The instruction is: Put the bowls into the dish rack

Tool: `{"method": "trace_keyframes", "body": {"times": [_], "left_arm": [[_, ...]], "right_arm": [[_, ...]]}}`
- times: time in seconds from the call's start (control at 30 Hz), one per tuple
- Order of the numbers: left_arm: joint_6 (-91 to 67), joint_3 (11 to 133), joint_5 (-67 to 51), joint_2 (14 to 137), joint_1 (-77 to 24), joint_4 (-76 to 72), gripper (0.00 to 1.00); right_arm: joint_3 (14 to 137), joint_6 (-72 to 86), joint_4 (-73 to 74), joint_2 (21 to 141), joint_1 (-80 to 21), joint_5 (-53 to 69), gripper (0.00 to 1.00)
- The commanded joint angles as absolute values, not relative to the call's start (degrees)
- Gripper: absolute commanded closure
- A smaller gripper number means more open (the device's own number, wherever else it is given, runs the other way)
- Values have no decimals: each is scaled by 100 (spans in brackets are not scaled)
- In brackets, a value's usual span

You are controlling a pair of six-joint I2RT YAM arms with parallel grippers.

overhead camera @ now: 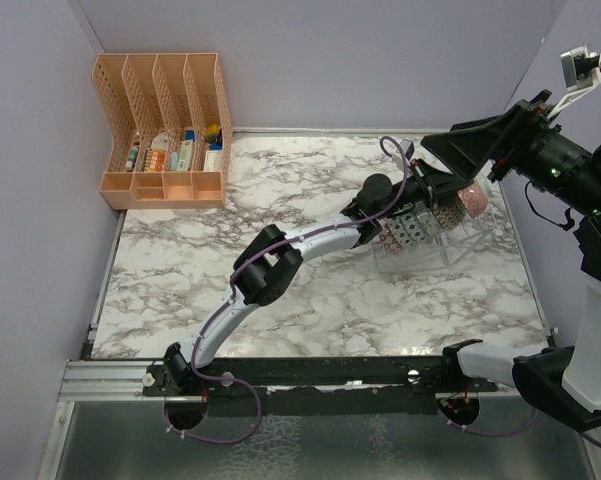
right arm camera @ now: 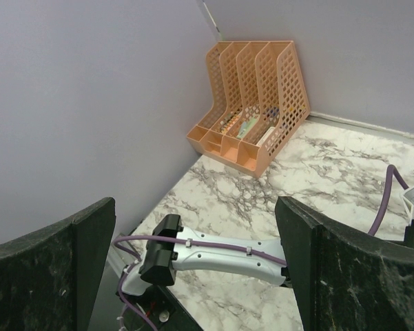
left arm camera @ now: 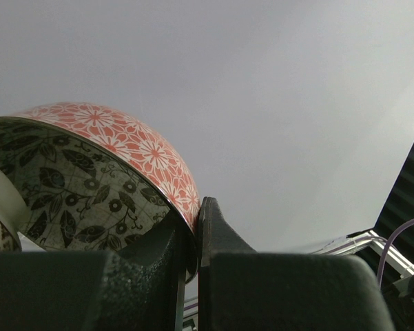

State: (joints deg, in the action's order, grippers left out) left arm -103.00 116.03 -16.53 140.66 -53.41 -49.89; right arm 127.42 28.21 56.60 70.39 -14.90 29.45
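**Placement step of the loading task.** The pink bowl (left arm camera: 124, 148) was held by the left hand (left arm camera: 196, 207) over the dish rack (overhead camera: 435, 248), which stood near the far right corner of the tabletop (overhead camera: 280, 280). The left hand was clenched on the bowl's rim, its fingers (left arm camera: 224, 238) set one inside and one outside the wall with almost no gap between them. The bowl was carried tilted on edge, its leaf-patterned inside turned toward the wrist camera. Whether it was touching the prongs could not be told from either view. A patterned bowl (overhead camera: 408, 231) was seen standing on edge in the rack just beside the one being carried; how many other bowls had been loaded could not be made out. The right hand (right arm camera: 196, 231) was held high above the right edge, spread wide and grasping nothing. The next move was judged to call for the bowl to be lowered on edge into a free slot between prongs, clear of its neighbour, before the grip was released, since the light rack could be shifted by a sideways nudge
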Motion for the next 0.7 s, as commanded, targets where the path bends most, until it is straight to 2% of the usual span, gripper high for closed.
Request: {"method": "trace_keyframes", "body": {"times": [0.0,0.3,0.67], "left_arm": [[-10317,11914,-1903,14187,-5217,-4901,100],[-10262,11407,-2107,13926,-5158,-4621,96],[-10106,11303,-2211,13916,-5122,-4492,80]], "right_arm": [[12746,2720,5738,7035,-1468,2979,1],[12640,2724,5686,7031,-1468,2967,1],[12615,2734,5702,7064,-1468,2960,1]]}}
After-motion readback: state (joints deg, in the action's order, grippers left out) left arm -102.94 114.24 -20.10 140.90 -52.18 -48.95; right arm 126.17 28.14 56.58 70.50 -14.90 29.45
